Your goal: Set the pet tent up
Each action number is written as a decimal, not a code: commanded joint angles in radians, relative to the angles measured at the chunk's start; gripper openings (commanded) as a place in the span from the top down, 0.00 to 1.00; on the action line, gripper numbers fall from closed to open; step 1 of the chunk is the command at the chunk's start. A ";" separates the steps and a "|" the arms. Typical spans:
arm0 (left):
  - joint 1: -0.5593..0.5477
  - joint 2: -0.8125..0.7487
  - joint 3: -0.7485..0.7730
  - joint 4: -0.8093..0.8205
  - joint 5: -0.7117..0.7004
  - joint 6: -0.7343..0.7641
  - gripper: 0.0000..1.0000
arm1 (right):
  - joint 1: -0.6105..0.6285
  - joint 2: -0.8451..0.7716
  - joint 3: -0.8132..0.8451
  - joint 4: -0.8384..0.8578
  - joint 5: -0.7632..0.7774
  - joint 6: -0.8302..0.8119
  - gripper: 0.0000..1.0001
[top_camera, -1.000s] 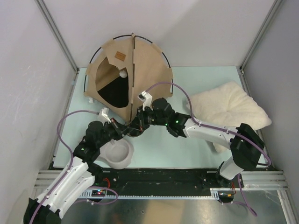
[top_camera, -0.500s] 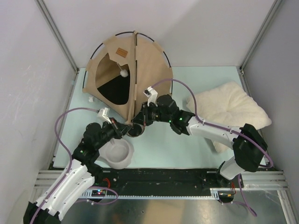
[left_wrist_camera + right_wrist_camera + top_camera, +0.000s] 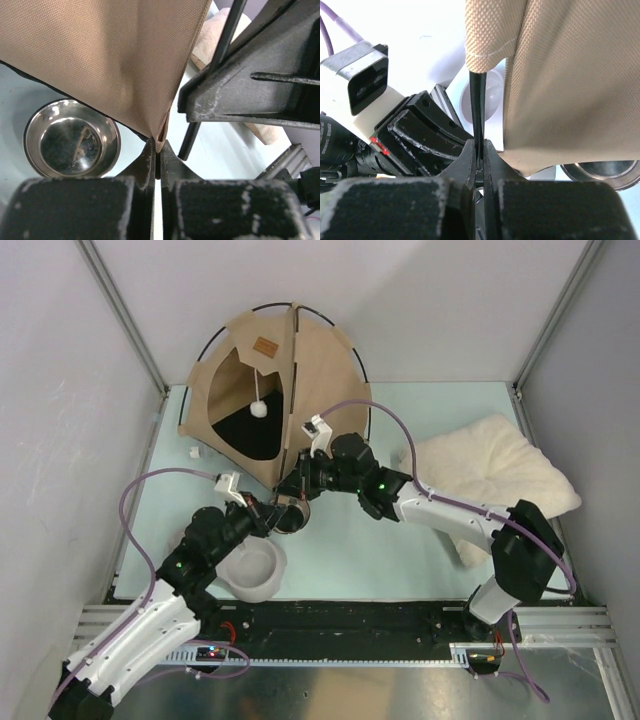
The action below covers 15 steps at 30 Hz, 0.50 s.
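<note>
The pet tent, tan with a black-lined doorway, stands at the back left of the mat, its white pompom hanging in the opening. My left gripper is shut on the tent's front bottom corner; its fingertips pinch the tan fabric. Just beyond it, my right gripper is shut on a thin black pole that comes out of a fabric sleeve. In the left wrist view that pole ends beside the corner.
The grey double pet bowl lies under my left arm, its steel dish just right of the held corner. A cream fluffy pillow lies at the right. A small white bit rests left of the tent. Walls stand close behind.
The tent has swung more upright, its doorway now faces the camera and the pompom hangs lower. Both grippers have shifted slightly with it and stayed shut.
</note>
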 commanded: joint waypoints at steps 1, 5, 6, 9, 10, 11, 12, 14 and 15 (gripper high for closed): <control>-0.083 -0.008 -0.025 -0.179 0.000 0.056 1.00 | -0.084 -0.002 0.125 0.217 0.163 0.002 1.00; -0.157 -0.007 -0.028 -0.181 -0.108 0.081 1.00 | -0.097 0.010 0.140 0.219 0.179 0.010 1.00; -0.180 -0.010 -0.031 -0.181 -0.143 0.089 1.00 | -0.103 0.011 0.142 0.221 0.180 0.016 1.00; -0.225 -0.018 -0.044 -0.182 -0.210 0.101 1.00 | -0.114 0.007 0.149 0.221 0.186 0.026 1.00; -0.234 -0.022 -0.048 -0.182 -0.228 0.101 1.00 | -0.117 0.006 0.151 0.219 0.187 0.028 1.00; -0.241 -0.027 -0.054 -0.182 -0.241 0.100 1.00 | -0.120 0.005 0.153 0.219 0.188 0.029 1.00; -0.244 -0.031 -0.059 -0.182 -0.252 0.100 1.00 | -0.122 0.005 0.154 0.217 0.189 0.030 1.00; -0.248 -0.037 -0.064 -0.182 -0.264 0.099 1.00 | -0.125 0.007 0.157 0.214 0.191 0.031 1.00; -0.250 -0.040 -0.066 -0.182 -0.267 0.099 1.00 | -0.126 0.009 0.158 0.213 0.192 0.030 1.00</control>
